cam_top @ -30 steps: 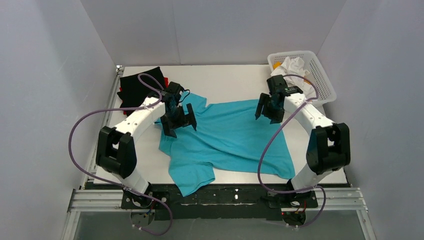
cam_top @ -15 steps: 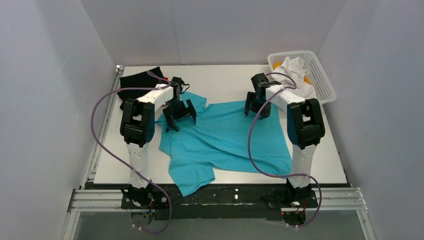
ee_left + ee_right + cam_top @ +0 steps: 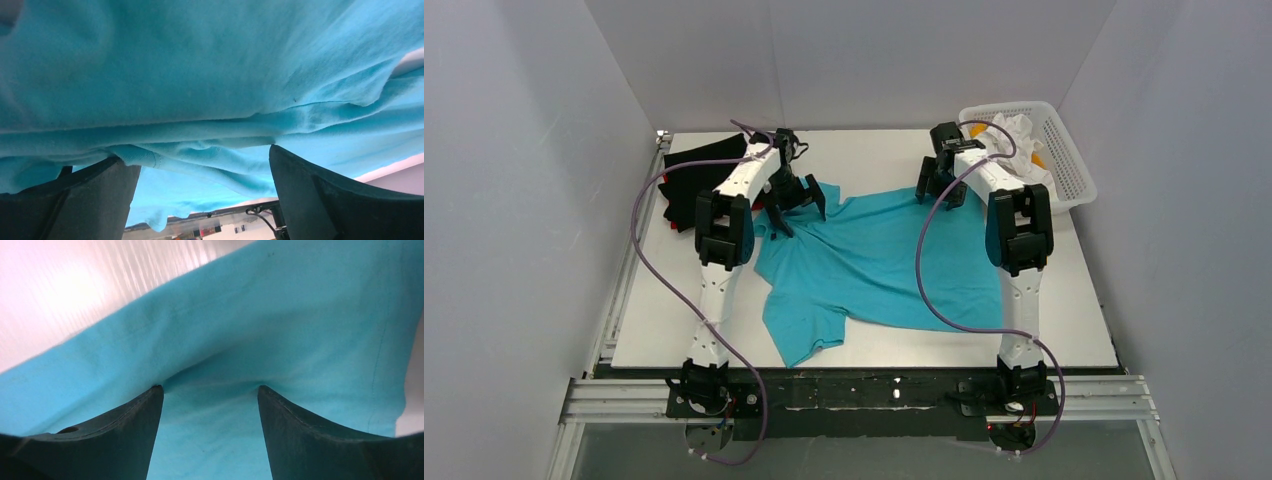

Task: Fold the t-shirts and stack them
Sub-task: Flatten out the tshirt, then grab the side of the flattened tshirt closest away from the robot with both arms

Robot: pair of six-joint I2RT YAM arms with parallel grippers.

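The t-shirt [image 3: 874, 265] is plain turquoise, folded shirt [image 3: 699, 175] black, basket [image 3: 1069, 170] white mesh, table [image 3: 864, 150] white, cables [image 3: 635, 220] purple, arms [image 3: 722, 290] white-and-black.

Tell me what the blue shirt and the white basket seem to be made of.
Turquoise t-shirt: soft matte knit, probably cotton; it drapes and wrinkles, with a stitched hem. Basket: rigid white plastic, it seems; its walls are a moulded open mesh.

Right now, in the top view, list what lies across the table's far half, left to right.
Black t-shirt, left gripper, right gripper, white basket. The turquoise t-shirt spans both grippers, so it is unplaced.
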